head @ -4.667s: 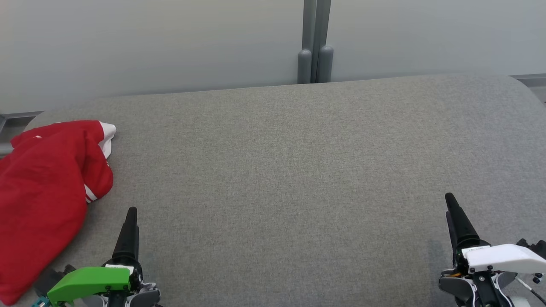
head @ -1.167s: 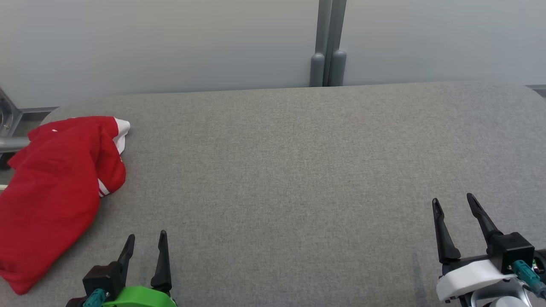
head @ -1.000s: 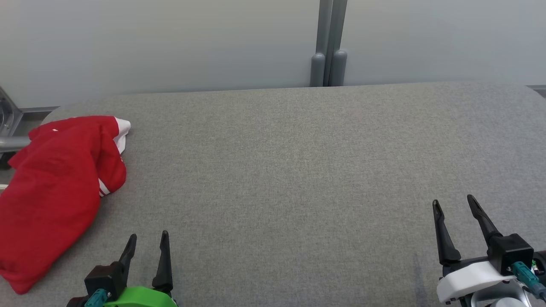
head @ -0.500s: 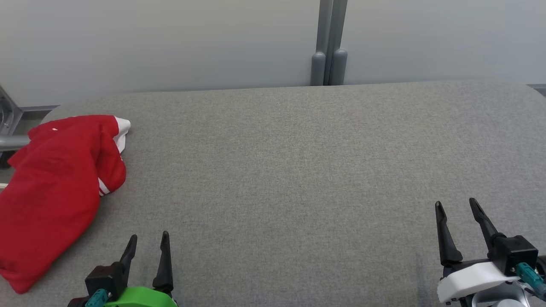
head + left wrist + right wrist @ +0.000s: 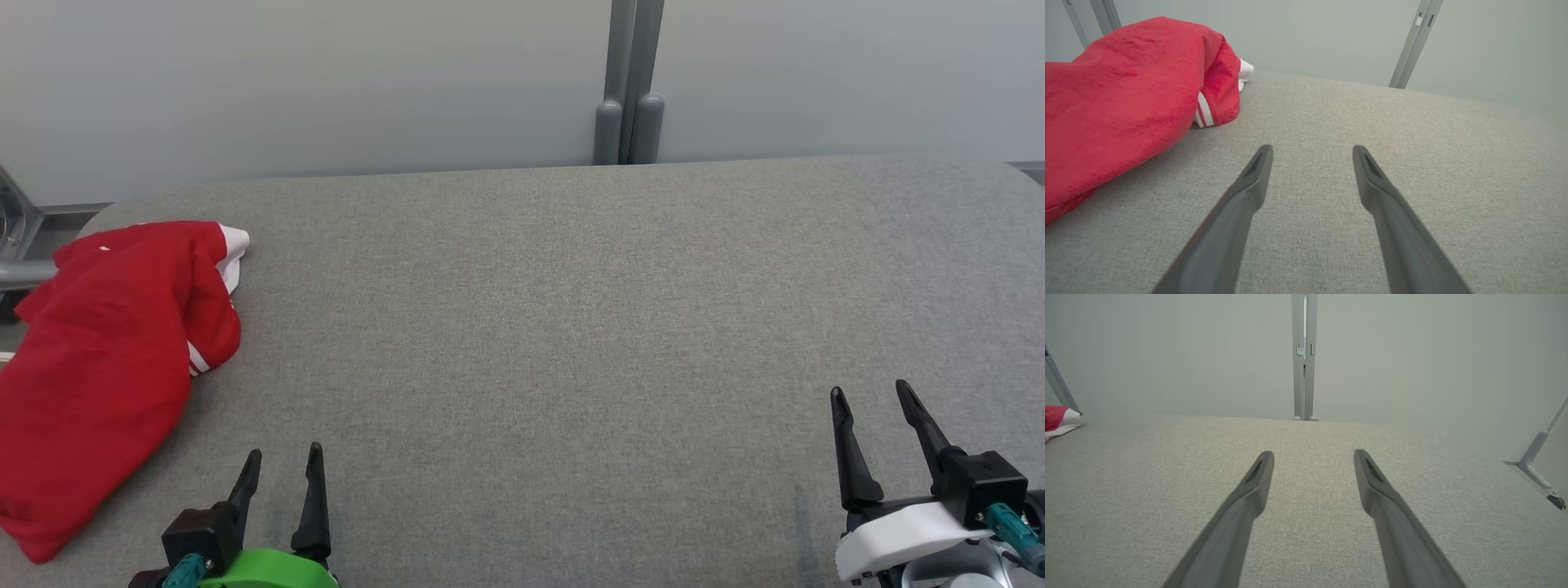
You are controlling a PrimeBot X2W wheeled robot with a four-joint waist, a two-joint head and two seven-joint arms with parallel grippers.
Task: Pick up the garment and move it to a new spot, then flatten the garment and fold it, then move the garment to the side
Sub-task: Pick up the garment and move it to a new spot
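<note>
While the red garment lies bunched in a heap at the nine o'clock edge of the grey cloth-covered table, neither of my grippers touches it. A white patch shows at the heap's far corner, and thin white stripes show on the side that faces the table's middle.

My left gripper sits at about seven o'clock on the table with its fingers pointing toward twelve. The fingers are spread wide with nothing between them. The garment lies at ten o'clock from it, near but apart. From my left wrist, the red cloth rises on the ten o'clock side of my fingers, and bare grey fabric lies under the tips.

My right gripper is at about five o'clock, well apart from the garment. Its fingers are likewise spread wide and hold nothing.

Beyond the table at twelve o'clock stands a pale wall with a grey post.
</note>
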